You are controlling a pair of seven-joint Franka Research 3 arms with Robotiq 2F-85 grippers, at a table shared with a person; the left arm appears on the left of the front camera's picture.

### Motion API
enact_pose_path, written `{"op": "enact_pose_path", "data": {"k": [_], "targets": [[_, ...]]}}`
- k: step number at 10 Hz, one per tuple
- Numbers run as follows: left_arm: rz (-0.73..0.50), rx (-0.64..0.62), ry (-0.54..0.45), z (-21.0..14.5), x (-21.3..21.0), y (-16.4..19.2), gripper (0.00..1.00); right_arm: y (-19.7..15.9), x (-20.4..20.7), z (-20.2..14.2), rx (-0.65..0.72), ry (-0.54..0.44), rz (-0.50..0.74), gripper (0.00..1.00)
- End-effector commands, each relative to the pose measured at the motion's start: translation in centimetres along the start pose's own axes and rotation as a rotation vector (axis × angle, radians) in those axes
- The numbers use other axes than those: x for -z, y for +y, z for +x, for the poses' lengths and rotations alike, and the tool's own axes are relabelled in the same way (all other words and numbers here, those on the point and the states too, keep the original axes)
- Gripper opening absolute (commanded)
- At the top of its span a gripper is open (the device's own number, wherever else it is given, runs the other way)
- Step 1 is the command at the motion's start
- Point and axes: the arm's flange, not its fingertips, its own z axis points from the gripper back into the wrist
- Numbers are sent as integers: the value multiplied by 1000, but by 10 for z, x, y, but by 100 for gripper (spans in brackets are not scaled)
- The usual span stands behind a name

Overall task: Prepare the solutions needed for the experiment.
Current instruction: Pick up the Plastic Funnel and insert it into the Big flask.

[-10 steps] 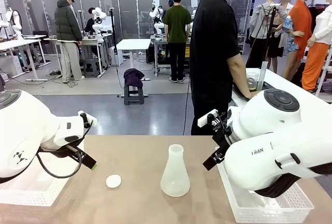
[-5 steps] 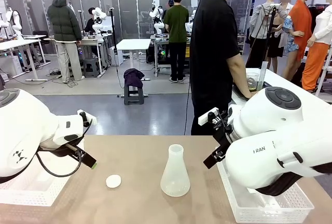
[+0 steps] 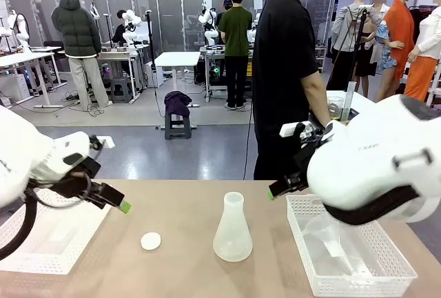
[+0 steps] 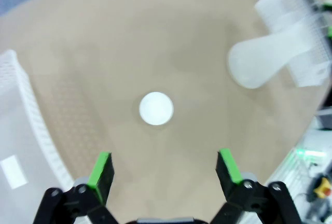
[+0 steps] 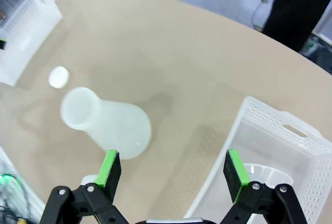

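**A:** Solutions are hard to spot. The translucent flask looks dry, and so does the round funnel in the right basket. No pale liquid can be made out in either.

**B:** Where does the flask sit for the arms?

**A:** It stands upright on the table, ahead of and below the right gripper, nearer one finger. The right basket lies under the other finger. For the left gripper the flask is well off to one side. The white cap lies straight ahead between its fingers, with the left basket alongside.

**B:** What changed in the last second?

**A:** Both arms lifted and drew back. The right one had hung low over its basket, and now the basket and funnel are uncovered. Flask and cap have not moved.

**B:** And the jaws?

**A:** Both pairs are spread fully wide and hold nothing.

**B:** What does that mean for the task?

**A:** Probably that nothing is prepared yet. The arms seem to be taking a ready stance with a clear view down. The right arm looks better placed for the flask. The person stands just beyond the table, turned toward another bench.
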Motion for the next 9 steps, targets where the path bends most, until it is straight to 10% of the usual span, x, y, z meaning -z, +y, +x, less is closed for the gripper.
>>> {"op": "enact_pose_path", "data": {"k": [1, 6, 9], "targets": [[-74, -36, 29, 12, -1, 20, 100, -19, 1, -4, 44, -39, 64, 100], [0, 0, 0, 0, 0, 0, 100, 0, 0, 0, 0, 0, 0, 100], [-138, -130, 35, 11, 3, 6, 100, -5, 19, -2, 107, -63, 185, 100]]}}
